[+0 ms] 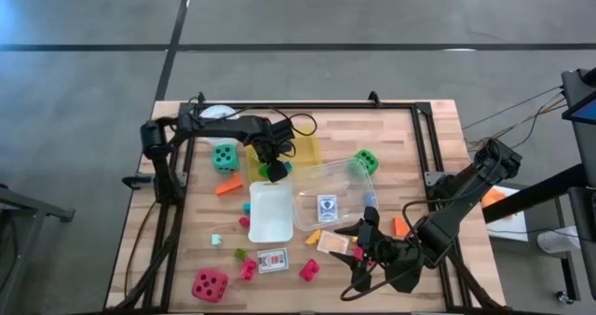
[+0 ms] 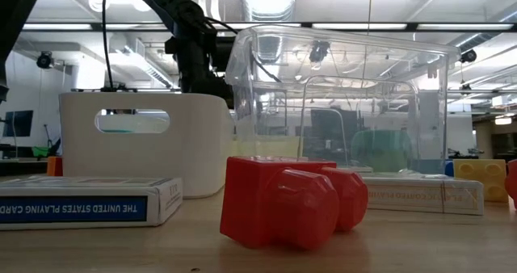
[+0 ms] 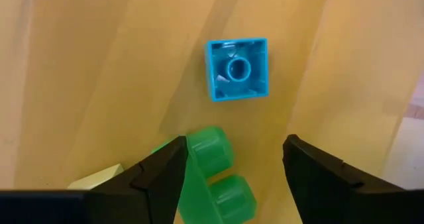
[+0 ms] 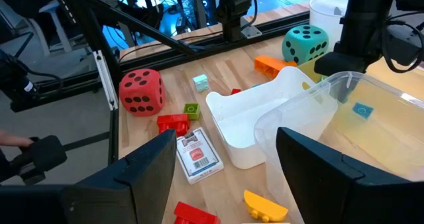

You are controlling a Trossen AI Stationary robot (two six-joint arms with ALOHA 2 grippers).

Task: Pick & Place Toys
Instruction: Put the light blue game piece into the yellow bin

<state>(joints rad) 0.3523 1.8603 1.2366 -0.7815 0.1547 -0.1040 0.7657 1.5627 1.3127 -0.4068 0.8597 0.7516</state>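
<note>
My left gripper [image 1: 272, 166] hangs open over the yellow tray [image 1: 303, 150], fingers pointing down. In the left wrist view [image 3: 235, 144] a green two-stud block [image 3: 215, 174] lies on the tray floor beside one finger, and a blue block [image 3: 237, 69] lies upside down farther off. My right gripper [image 1: 361, 250] is open and empty near the table's front edge, right of centre [image 4: 225, 134]. A teal die [image 1: 224, 156], a green die [image 1: 365, 161], a red die [image 1: 209, 285], an orange block [image 1: 228, 184] and a card pack [image 1: 272, 260] rest on the table. My left gripper is open, and the green block's side [image 3: 192, 151] lies right at the inner side of one finger [image 3: 165, 174]. I cannot tell whether they touch. The block rests on the yellow tray floor.
A clear plastic box [image 1: 335, 198] holding a card pack [image 1: 327, 206] and a white tray [image 1: 270, 211] stand mid-table. A white cup [image 1: 219, 113] is at the far left. Red blocks [image 1: 308, 270] and small blocks lie near the front edge. A black frame [image 1: 428, 147] rims the table.
</note>
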